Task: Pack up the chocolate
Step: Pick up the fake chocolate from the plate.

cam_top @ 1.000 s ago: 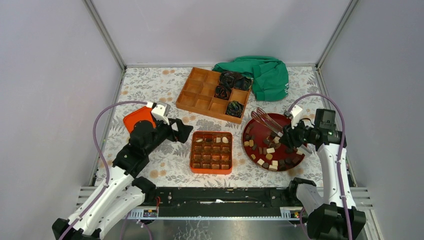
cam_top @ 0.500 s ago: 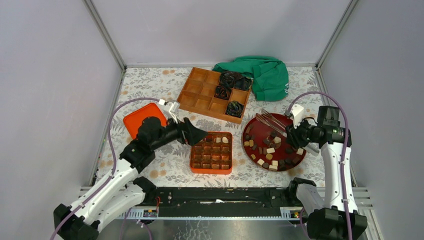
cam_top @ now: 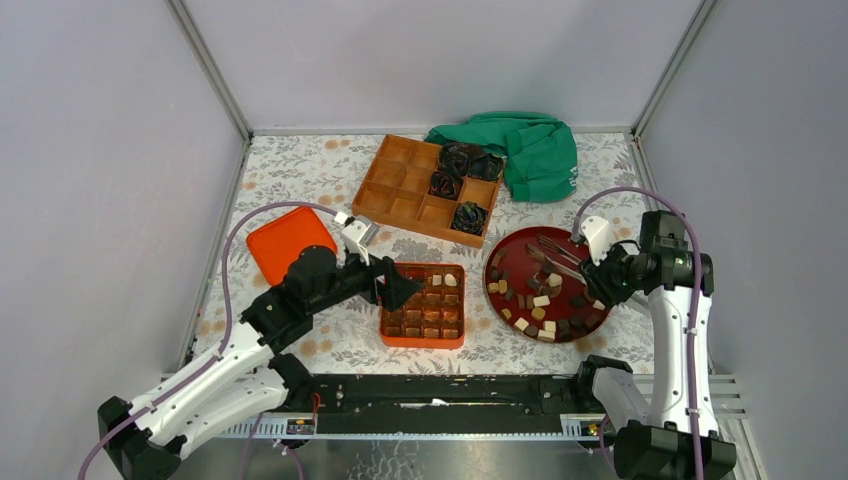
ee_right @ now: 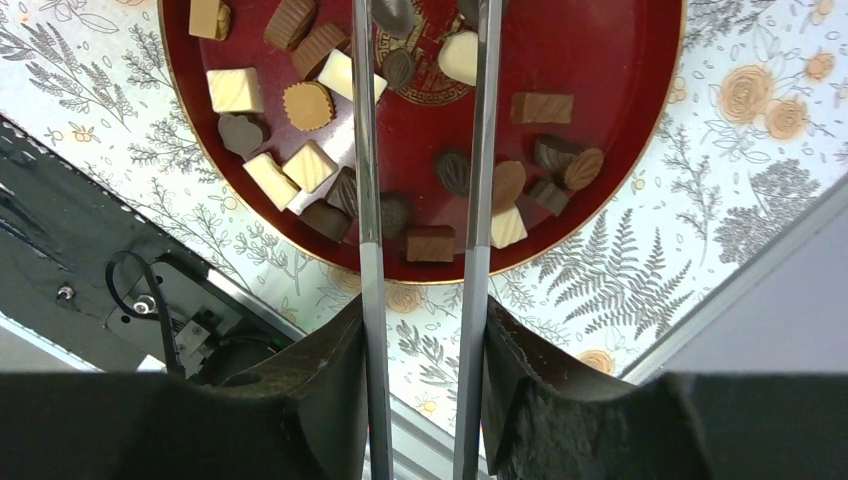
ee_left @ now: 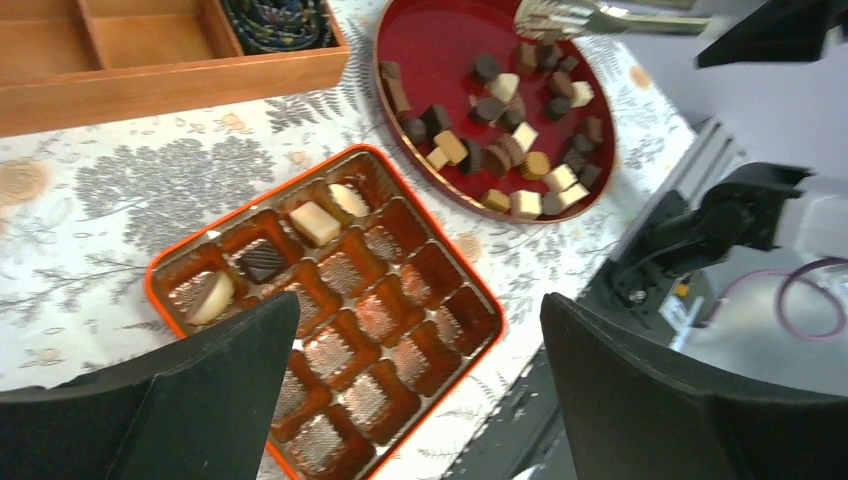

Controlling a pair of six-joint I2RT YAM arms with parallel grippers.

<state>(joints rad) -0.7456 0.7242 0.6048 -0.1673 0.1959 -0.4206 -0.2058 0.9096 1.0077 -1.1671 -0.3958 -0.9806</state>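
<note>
two tools | left tool (cam_top: pixel 403 287) gaping, empty, moved over orange box (cam_top: pixel 422 343) | right tool (ee_right: pixel 420 340) gripping tongs (ee_right: pixel 366 150) over plate (ee_right: pixel 600 60)

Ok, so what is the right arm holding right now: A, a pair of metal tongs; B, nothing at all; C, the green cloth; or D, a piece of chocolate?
A: the right fingers are clamped on the metal tongs, whose two blades reach out over the red plate.
</note>
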